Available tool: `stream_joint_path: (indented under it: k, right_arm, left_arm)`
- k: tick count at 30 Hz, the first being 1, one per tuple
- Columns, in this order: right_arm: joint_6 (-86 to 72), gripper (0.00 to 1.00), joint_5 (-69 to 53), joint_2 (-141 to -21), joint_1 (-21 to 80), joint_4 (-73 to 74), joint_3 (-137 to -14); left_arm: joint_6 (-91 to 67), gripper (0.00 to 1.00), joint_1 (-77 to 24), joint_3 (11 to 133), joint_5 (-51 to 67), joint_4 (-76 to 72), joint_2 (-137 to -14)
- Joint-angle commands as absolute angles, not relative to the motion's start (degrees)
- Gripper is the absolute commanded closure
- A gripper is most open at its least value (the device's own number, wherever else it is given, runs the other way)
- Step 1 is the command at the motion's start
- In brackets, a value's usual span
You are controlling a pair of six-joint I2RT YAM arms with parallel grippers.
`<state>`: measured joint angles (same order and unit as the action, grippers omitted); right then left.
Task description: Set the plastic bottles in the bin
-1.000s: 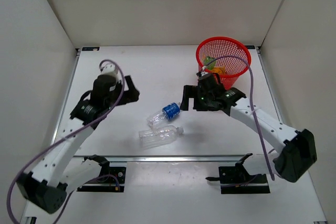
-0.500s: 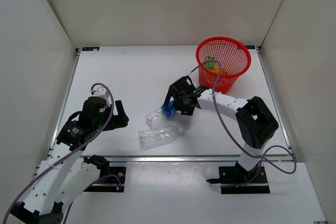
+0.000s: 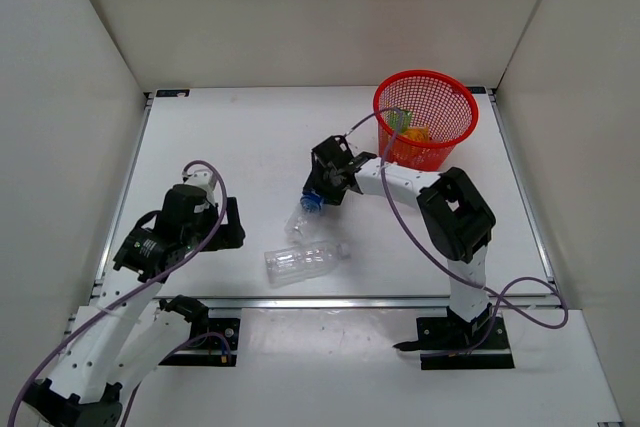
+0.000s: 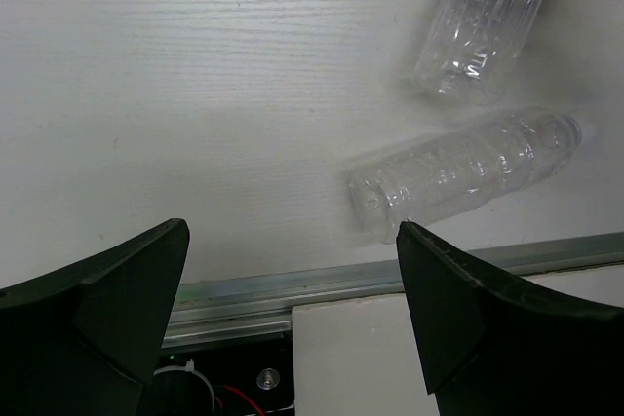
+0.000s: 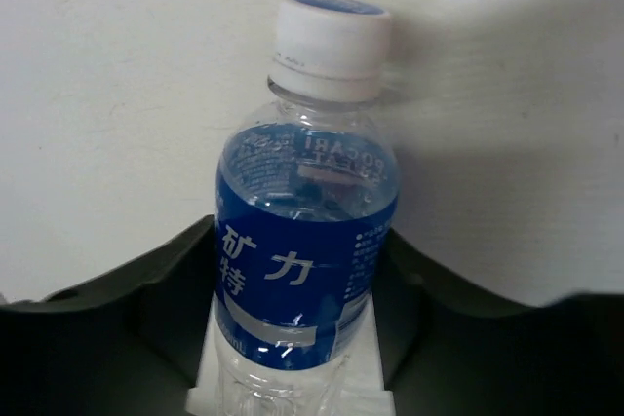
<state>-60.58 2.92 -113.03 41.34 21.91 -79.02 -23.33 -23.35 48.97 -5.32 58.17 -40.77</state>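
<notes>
A clear bottle with a blue label (image 3: pixel 311 201) (image 5: pixel 302 241) lies mid-table, its white cap pointing away from the right wrist camera. My right gripper (image 3: pixel 325 187) (image 5: pixel 302 289) is shut on its labelled middle, a finger pressed on each side. Just in front lies the larger plain clear bottle (image 3: pixel 305 260) (image 4: pixel 463 177), on its side and untouched. My left gripper (image 3: pixel 230 229) (image 4: pixel 292 229) hangs open and empty to the left of both bottles, above the table's front rail. The red mesh bin (image 3: pixel 425 75) stands at the back right, with an orange bottle (image 3: pixel 418 134) and a green bottle (image 3: pixel 400 119) inside.
A metal rail (image 4: pixel 390 280) runs along the table's near edge. White walls close in the table on the left, back and right. The right arm's purple cable (image 3: pixel 375 122) loops across in front of the bin.
My right arm swung left from beside the bin onto the blue-label bottle and shut on it. The left arm drew back toward its base, still open.
</notes>
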Motion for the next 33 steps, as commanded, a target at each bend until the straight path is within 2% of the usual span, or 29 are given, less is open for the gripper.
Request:
stream_joint_path:
  k: [1, 2, 4, 9, 15, 18, 25, 33]
  right_arm:
    - [-58.5, 0.59, 5.4, -112.7, 41.4, 21.4, -83.1]
    - [-57.1, 0.61, 5.5, -112.3, 40.9, 20.8, -84.8]
    - [-52.2, 0.73, 5.5, -110.7, 39.9, 21.0, -87.7]
    - [-40.0, 0.73, 2.7, -106.7, 36.5, 24.4, -98.5]
    - [-25.6, 0.73, 3.6, -97.7, 29.5, 28.0, -109.1]
    - [-19.0, 0.75, 11.0, -92.4, 25.2, 25.9, -107.6]
    - [-11.4, 0.72, 14.8, -89.9, 10.0, 21.8, -102.8]
    - [-1.0, 0.64, 24.2, -95.4, 9.0, 16.4, -98.6]
  left_arm:
    - [-21.4, 0.01, -23.1, 48.0, -3.4, 57.1, -41.9]
    - [-20.8, 0.01, -23.1, 47.8, -3.1, 57.1, -42.7]
    - [-20.8, 0.02, -23.0, 47.8, -1.8, 55.5, -43.2]
    - [-19.9, 0.01, -22.6, 47.5, 3.2, 51.7, -45.6]
    - [-17.2, 0.02, -26.6, 47.7, 10.5, 43.9, -52.3]
    - [-15.6, 0.01, -27.2, 49.3, 13.5, 41.8, -56.5]
    - [-10.0, 0.01, -33.1, 53.0, 17.4, 38.5, -67.6]
    - [-4.2, 0.01, -37.3, 55.9, 21.6, 36.5, -75.9]
